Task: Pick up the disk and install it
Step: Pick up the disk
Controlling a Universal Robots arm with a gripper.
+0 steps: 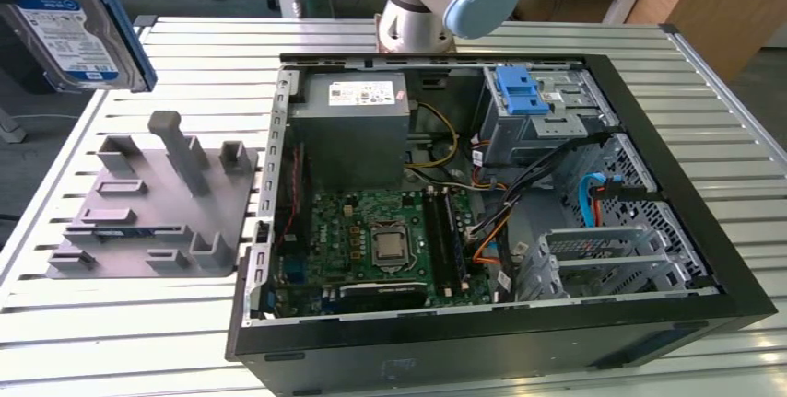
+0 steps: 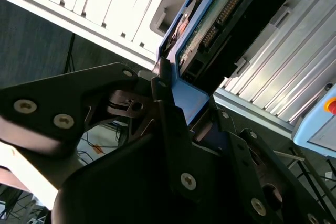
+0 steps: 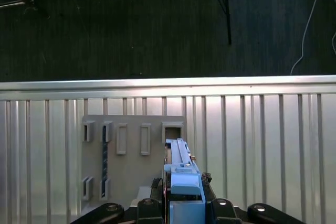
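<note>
Jaws clamp disk (image 1: 62, 29) on edge, long axis vertical.

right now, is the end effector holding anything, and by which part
Yes, the disk, held up in the air. The end effector is clamped on one end of its blue carrier.

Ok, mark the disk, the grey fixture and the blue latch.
disk (image 1: 68, 29), exterior view, on its label.
fixture (image 1: 123, 204), exterior view, on its base.
latch (image 1: 521, 93), exterior view, on its top face.
</note>
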